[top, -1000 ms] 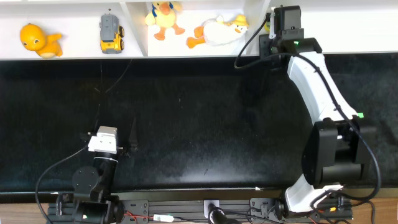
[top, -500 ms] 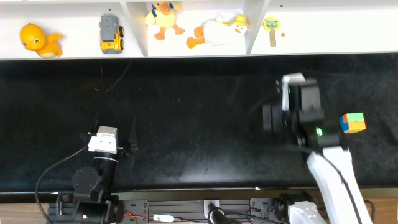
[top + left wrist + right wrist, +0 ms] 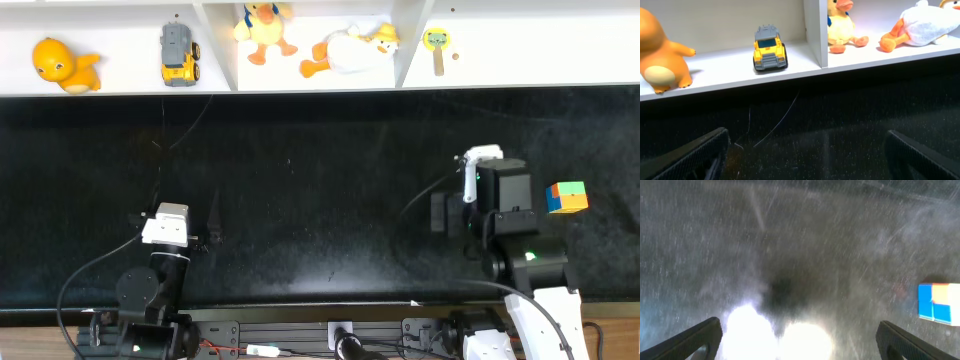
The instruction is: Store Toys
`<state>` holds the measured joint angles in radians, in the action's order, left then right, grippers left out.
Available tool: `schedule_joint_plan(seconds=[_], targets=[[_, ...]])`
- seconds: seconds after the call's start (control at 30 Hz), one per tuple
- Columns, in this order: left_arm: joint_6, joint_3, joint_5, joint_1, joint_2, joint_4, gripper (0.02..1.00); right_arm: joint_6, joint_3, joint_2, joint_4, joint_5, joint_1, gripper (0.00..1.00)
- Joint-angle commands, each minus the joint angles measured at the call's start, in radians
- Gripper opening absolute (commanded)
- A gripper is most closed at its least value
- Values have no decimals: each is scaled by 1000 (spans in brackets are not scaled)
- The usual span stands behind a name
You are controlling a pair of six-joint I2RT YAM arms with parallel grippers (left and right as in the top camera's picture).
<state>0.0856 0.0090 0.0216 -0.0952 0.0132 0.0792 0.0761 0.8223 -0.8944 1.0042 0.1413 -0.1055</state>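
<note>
Close to the arms' bases, the left gripper (image 3: 806, 134) sits high over the black mat (image 3: 300, 180) on the left side. Its 2 fingers are spread wide apart, and there is nothing between them.

On the right side, the right gripper (image 3: 797, 326) points down at the mat. Its 2 fingers are spread wide too, and they hold nothing. Under it there is only bare mat, with 2 bright spots of light.

A cube (image 3: 566, 197) lies on the mat to the right of the right arm. It has many colors: blue, orange, green and yellow. It is near the right gripper but not touching it, and it is not between the fingers.

At the far end of the mat stands a white shelf (image 3: 120, 85). Thin white walls split it into 3 parts.

- The left part holds an orange toy (image 3: 65, 63) and a yellow truck (image 3: 179, 55), side by side and apart.
- The middle part holds a yellow duck (image 3: 265, 28) sitting up and a white duck (image 3: 350, 50) lying on its side just beside it.
- The right part holds a little stick toy (image 3: 437, 47) with a round green top.
</note>
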Motion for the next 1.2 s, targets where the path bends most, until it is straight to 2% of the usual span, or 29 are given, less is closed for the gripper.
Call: schedule_joint_plan(seconds=[0.03, 0.13, 0.17, 0.23, 0.3, 0.4, 0.53, 0.7, 0.87, 1.1, 1.2], targets=[[15, -1, -5, -3, -10, 4, 998, 36, -4, -22, -25, 9, 93, 996], [15, -1, -5, -3, -10, 4, 998, 178, -5, -38, -46, -17, 194, 998], [15, -1, -5, -3, -10, 4, 998, 279, -5, -57, -75, -49, 269, 998], [15, -1, -5, -3, -10, 4, 996, 401, -4, -89, -123, -84, 397, 998], [15, -1, -5, -3, -10, 4, 998, 451, -4, -119, -172, -129, 522, 998], [16, -1, -5, -3, -10, 4, 998, 565, -4, -172, -225, -239, 722, 998], [16, -1, -5, -3, -10, 4, 998, 639, -4, -267, -340, -288, 898, 996], [16, -1, -5, -3, -10, 4, 998, 664, -4, -383, -465, -291, 965, 998], [15, -1, -5, -3, -10, 4, 998, 739, -5, -482, -483, -312, 970, 998], [15, -1, -5, -3, -10, 4, 998, 740, -4, -594, -528, -380, 968, 996], [15, -1, -5, -3, -10, 4, 998, 729, -4, -615, -529, -381, 963, 998]])
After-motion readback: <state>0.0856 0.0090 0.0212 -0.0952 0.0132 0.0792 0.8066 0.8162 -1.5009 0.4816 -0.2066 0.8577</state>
